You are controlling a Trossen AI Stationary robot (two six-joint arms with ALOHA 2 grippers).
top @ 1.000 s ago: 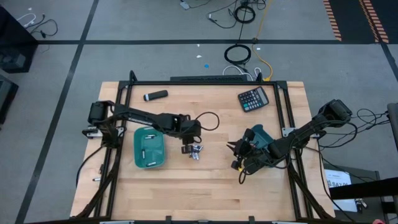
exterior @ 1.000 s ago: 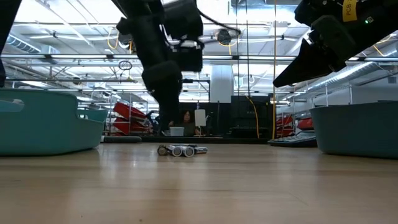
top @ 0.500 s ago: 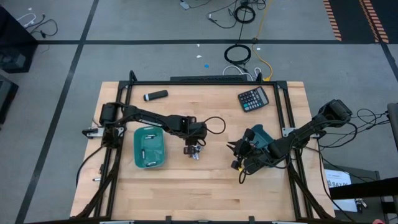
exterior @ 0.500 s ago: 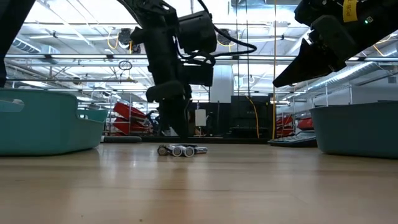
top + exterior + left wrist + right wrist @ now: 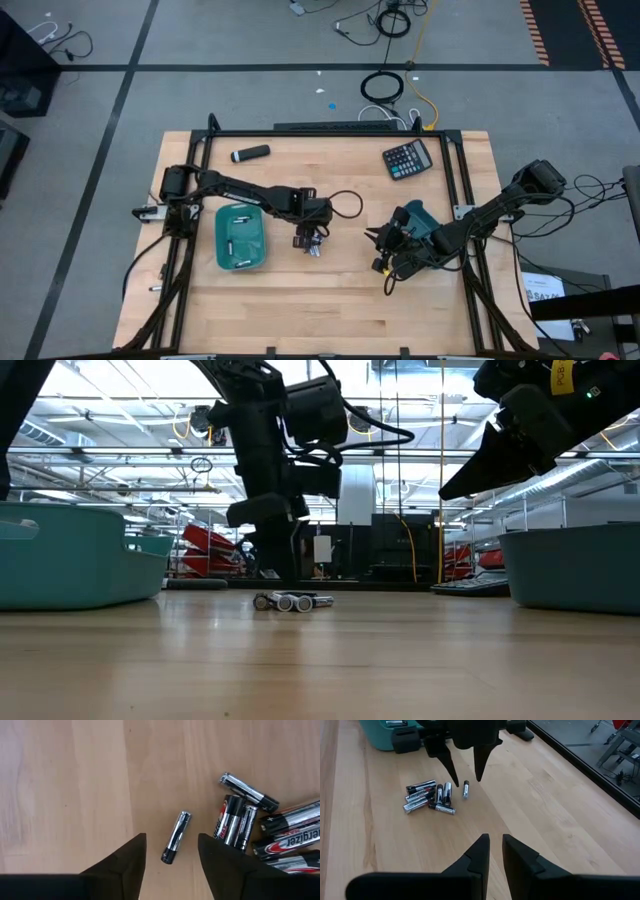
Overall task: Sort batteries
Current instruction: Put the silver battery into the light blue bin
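The left gripper [image 5: 170,855], fingers parted and empty, hung above a lone battery [image 5: 176,836] lying between them beside the pile [image 5: 260,835], seemingly needing only descent and closing.

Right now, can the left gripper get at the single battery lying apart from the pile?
Probably yes. The left gripper hangs open right over the lone battery, one finger on each side, nothing between; the pile lies clear to one side.
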